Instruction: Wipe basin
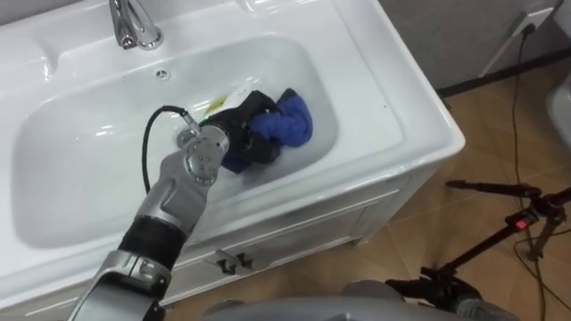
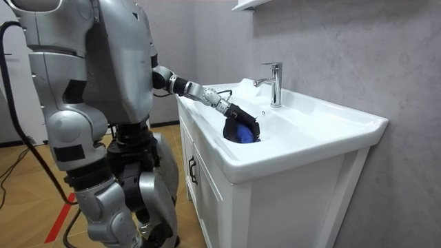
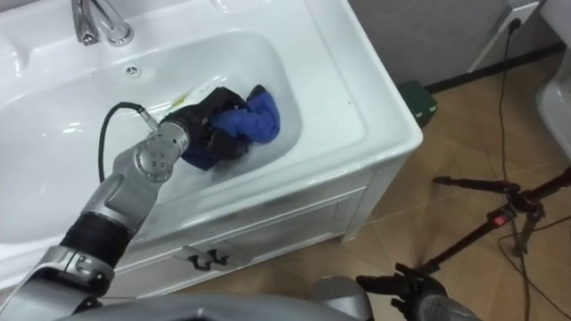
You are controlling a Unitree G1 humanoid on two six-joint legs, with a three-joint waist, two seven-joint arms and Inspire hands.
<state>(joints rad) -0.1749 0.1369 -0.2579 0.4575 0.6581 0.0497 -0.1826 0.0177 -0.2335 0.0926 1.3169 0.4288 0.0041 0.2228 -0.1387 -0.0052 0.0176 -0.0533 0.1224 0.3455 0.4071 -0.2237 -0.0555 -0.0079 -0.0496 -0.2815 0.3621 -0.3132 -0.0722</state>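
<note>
The blue cloth (image 1: 293,120) is lying bunched in the right part of the basin (image 1: 80,152), on the bowl's bottom and well apart from the tap (image 1: 134,22). The left hand (image 1: 239,127) is reaching down into the bowl, its dark fingers (image 1: 259,109) curling round the cloth and gripping it. The robot is standing at the basin's front. A tripod (image 1: 500,227) is standing on the floor to the right.

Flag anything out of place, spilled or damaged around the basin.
Nothing stands out. The left hand grips the bunched blue cloth inside the basin, as wiping needs; no spill, crack or stray item shows on the basin or the faucet.
</note>
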